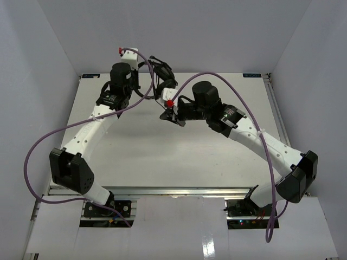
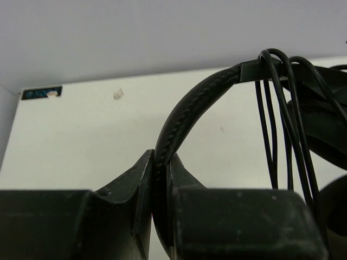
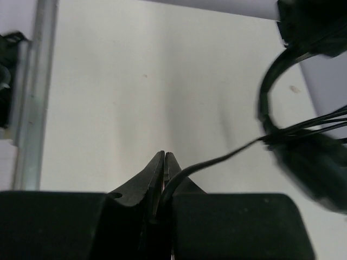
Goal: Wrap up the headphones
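the left fingers (image 2: 135,181) were clamped tight on the padded headband (image 2: 187,116) of the headphones (image 1: 162,81), holding the set up off the bench (image 1: 162,162), out toward its far side. from that grip the headband arched up and away to the right. near its other end, beside the earcup (image 2: 325,135), several turns of the thin black cable (image 3: 217,158) hung looped over the band.

the right fingers (image 3: 146,181) were pinched shut on a free stretch of that cable, which ran from them up and to the right into the bundle at the headband. so the band's long axis ran from the left grip toward the right arm, and the cable met it roughly crosswise.

i judged the right arm the nearer one to the wrapped end of the headband. the next turn would call for carrying the cable over the band again, with the left arm steadying it. the free run looked short, and i thought a snag on the earcup was the likely trouble.
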`<state>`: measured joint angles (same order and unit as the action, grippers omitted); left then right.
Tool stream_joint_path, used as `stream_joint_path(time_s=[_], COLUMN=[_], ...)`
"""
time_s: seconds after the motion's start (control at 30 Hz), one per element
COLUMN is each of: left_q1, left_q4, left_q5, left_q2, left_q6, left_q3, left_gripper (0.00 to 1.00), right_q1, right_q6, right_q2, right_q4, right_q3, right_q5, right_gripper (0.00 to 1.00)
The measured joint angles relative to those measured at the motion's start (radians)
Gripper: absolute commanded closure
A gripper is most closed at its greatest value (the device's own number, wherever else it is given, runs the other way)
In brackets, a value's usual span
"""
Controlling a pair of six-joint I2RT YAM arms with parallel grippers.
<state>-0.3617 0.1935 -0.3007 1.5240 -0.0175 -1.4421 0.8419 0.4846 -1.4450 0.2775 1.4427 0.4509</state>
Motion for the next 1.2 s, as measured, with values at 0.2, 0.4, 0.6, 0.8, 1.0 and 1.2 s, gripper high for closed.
stream_joint_path(time_s=[0.2, 0.4, 0.6, 0.8, 1.0, 1.2], left_q1=[-0.01, -0.02, -0.037, -0.066, -0.081, -0.081], left_q4=[0.023, 0.012, 0.046, 0.108, 0.162, 0.197], left_q5=[0.092, 0.242, 0.411, 0.535, 0.595, 0.618], left_q2=[0.004, -0.038, -0.114, -0.148, -0.182, -0.205], left_q6=[-0.015, -0.02, -0.06, -0.07, -0.063, -0.048], left_q3=[0.144, 0.298, 0.357, 0.357, 0.357, 0.357], left_gripper=[1.0, 1.0, 1.0, 1.0, 1.0, 1.0], right_q1=[0.058, 0.07, 0.075, 0.077, 0.075, 0.043], right_q6=[0.237, 0.427, 0.597, 0.685, 0.703, 0.664], right_q2=[0.012, 0.012, 0.01, -0.007, -0.027, -0.03], right_q4=[0.133, 0.099, -0.071, -0.199, -0.248, -0.25], right_q3=[0.018, 0.005, -0.112, -0.133, -0.133, -0.133], right_q5=[-0.321, -0.553, -0.707, -0.758, -0.745, -0.648], right_gripper=[0.92, 0.92, 0.92, 0.9, 0.87, 0.87])
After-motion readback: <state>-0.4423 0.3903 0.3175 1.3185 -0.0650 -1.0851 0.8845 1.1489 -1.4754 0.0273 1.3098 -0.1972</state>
